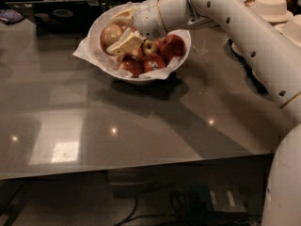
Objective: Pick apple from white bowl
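Note:
The white bowl (101, 25), lined with crumpled white paper, stands at the back middle of the grey table. The apple (110, 35), large and yellow-tan, lies at the bowl's left side. My gripper (113, 34) reaches into the bowl from the right. Its cream fingers (126, 42) sit above and below the apple and close on it. The apple sits slightly raised, still within the bowl.
Deep-red apples (172, 46) and a small yellow-green apple (150, 46) fill the rest of the bowl. Stacks of beige paper bowls (270, 6) stand at the back right. A dark tray (61, 13) lies behind the bowl. The table's front edge (141, 167) runs across the lower frame.

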